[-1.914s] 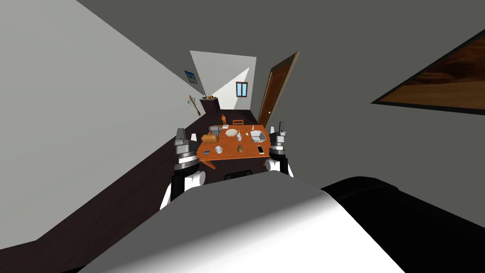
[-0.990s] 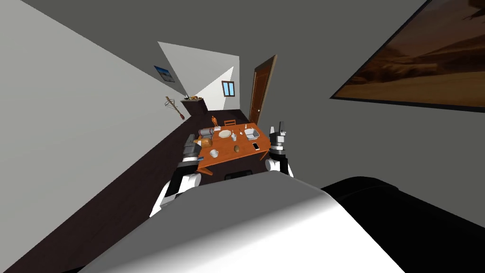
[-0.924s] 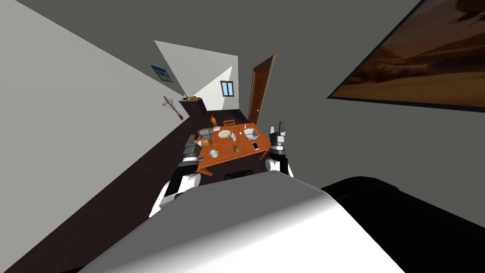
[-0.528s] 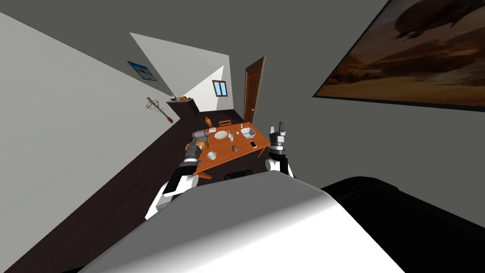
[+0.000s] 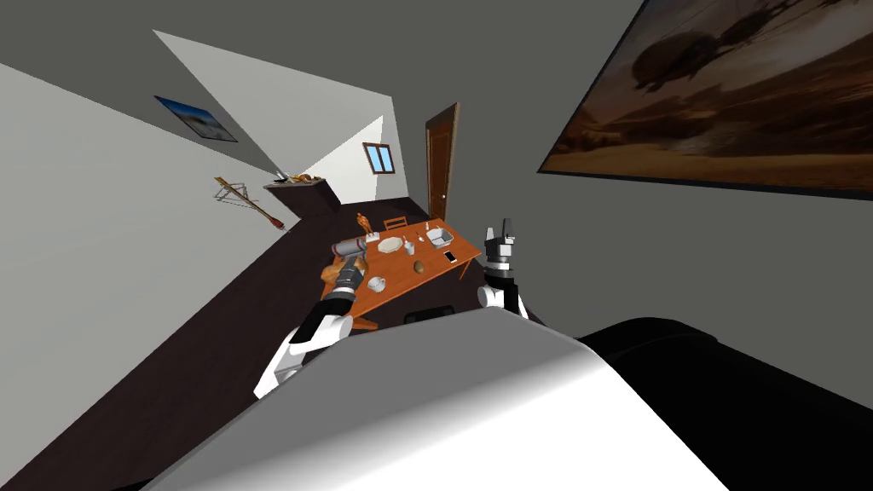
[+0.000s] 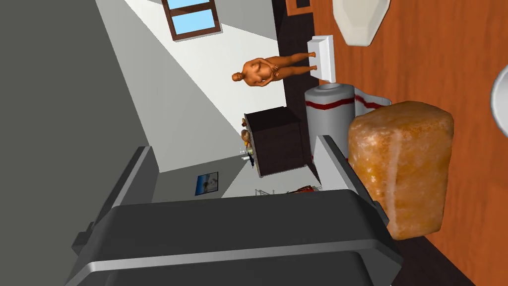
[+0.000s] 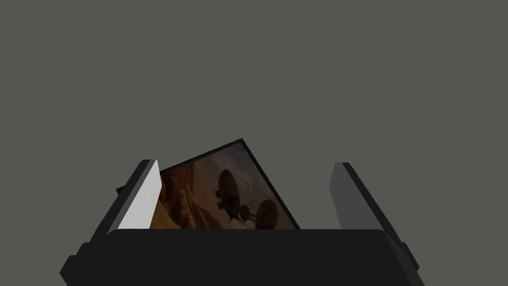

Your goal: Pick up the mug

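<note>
Left arm has gone from parked upright to stretched out over the bench (image 5: 399, 269), and my base has swung, so the whole room sits differently in the head view; right arm unchanged. Left gripper (image 5: 349, 269) hangs over the bench's left end, at the loaf (image 5: 329, 274), jaws apart with nothing between them. In the left wrist view the left gripper (image 6: 233, 149) looks along the bench edge: the loaf (image 6: 402, 164) sits just outside one finger, with the paper towel roll (image 6: 330, 114) beyond it. Mug (image 5: 376, 283) stands upright on the bench near its front edge, just beside the loaf on the side away from the wall, so it's off to the side of the jaws, not ahead of them. White curved edge (image 6: 500, 102) past the loaf is probably the mug, can't confirm. Handle direction too small to read. Left arm is clearly nearer. Right gripper (image 5: 500, 233) stays raised off the bench's right side, jaws apart in its wrist view (image 7: 248, 166). Judgement: next move needs a sideways shift toward the mug, clearing the loaf.
</note>
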Motion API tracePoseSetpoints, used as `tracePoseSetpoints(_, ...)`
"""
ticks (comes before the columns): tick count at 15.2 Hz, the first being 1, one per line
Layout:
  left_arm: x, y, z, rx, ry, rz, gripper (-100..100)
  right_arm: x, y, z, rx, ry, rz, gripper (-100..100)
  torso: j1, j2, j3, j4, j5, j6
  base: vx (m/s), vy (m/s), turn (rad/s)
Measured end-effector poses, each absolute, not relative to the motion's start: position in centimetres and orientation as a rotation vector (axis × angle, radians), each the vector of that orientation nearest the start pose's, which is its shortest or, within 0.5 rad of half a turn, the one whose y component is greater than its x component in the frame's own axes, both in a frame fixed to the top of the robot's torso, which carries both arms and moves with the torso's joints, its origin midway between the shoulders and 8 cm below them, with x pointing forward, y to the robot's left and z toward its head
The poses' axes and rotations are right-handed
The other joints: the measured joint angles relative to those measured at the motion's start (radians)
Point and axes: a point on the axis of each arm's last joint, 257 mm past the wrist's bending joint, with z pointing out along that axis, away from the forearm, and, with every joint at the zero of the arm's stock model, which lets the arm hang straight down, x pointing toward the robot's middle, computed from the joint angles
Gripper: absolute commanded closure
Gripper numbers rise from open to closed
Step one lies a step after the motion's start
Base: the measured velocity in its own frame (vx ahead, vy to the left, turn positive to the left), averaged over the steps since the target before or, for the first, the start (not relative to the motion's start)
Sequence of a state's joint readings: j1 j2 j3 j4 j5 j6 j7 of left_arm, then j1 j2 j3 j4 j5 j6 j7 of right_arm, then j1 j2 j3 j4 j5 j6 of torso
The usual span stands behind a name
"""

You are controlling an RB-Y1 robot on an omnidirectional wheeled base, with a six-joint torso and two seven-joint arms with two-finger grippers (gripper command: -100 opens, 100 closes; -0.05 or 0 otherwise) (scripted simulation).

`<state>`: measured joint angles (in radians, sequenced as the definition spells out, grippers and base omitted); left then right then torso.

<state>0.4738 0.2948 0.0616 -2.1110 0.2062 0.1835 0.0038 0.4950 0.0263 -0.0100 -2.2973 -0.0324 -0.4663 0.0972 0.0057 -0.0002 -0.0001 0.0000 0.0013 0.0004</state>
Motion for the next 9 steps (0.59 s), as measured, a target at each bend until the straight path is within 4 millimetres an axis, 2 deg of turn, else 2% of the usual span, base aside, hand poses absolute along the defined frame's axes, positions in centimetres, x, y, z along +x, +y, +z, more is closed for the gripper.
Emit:
tracePoseSetpoints(1, 41.2, 34.6, -21.1, -1.256, 1.301, -1.007, -100, 34.5, -28.9, 2.8, 0.669, 0.602, 1.221, 0, 0.000, 0.000, 0.000, 0.000, 0.000, 0.001, -0.044, 0.072, -0.321)
tracePoseSetpoints(2, 41.0, 35.0, -22.1, -1.282, 1.316, -0.993, -100, 34.5, -28.9, 2.8, 0.669, 0.602, 1.221, 0, 0.000, 0.001, 0.000, 0.000, 0.000, 0.000, -0.032, 0.059, -0.067)
tracePoseSetpoints(7, 40.4, 36.3, -25.5, -1.386, 1.383, -0.930, -100, 34.5, -28.9, 2.8, 0.669, 0.602, 1.221, 0, -0.001, 0.000, 0.000, 0.000, 0.000, 0.000, -0.030, 0.054, -0.229)
tracePoseSetpoints(8, 40.2, 36.7, -26.2, -1.409, 1.396, -0.917, -100, 34.5, -28.9, 2.8, 0.669, 0.602, 1.221, 0, 0.000, 0.000, 0.000, 0.000, 0.000, 0.000, -0.027, 0.049, -0.089)
tracePoseSetpoints(9, 40.1, 36.8, -26.7, -1.427, 1.407, -0.905, -100, 34.5, -28.9, 2.8, 0.669, 0.602, 1.221, 0, -0.001, 0.000, 0.000, 0.000, 0.000, -0.001, -0.027, 0.049, -0.350)
